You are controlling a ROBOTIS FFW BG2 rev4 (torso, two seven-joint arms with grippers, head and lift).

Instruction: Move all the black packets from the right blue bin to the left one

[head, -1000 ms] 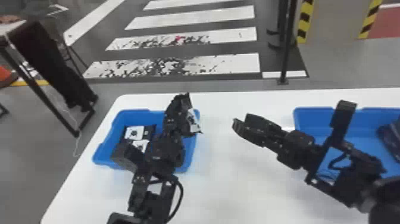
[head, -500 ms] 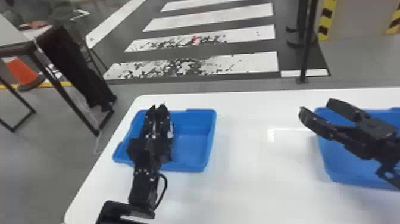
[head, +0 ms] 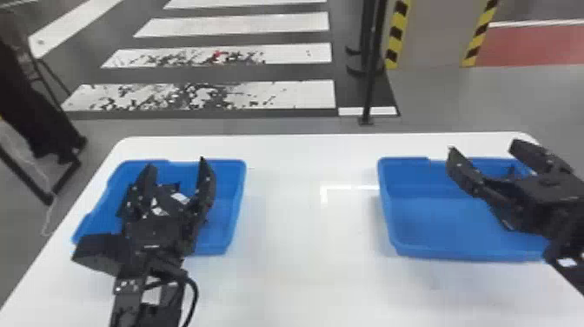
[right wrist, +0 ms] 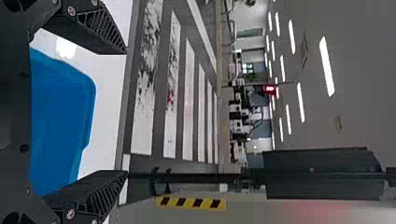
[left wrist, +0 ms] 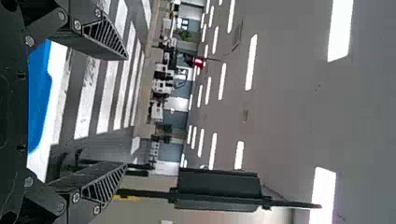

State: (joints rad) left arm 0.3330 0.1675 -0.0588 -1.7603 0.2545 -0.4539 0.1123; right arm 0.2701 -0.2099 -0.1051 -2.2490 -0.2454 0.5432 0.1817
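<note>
Left gripper (head: pixel 176 163) now opened over the left bin (head: pixel 223 235), its fingers together a moment ago, right gripper (head: pixel 482 145) moved right from the space between bins to above the right bin (head: pixel 456 253).

Angular black jointed left arm (head: pixel 126 300) and black right arm (head: pixel 569 230) — the latter with a small white patch. A curved black cable (head: pixel 195 295) beside the left. Tapering black fingers (left wrist: pixel 105 39) with slanted ribs — round silvery screws (left wrist: pixel 77 24) behind.
</note>
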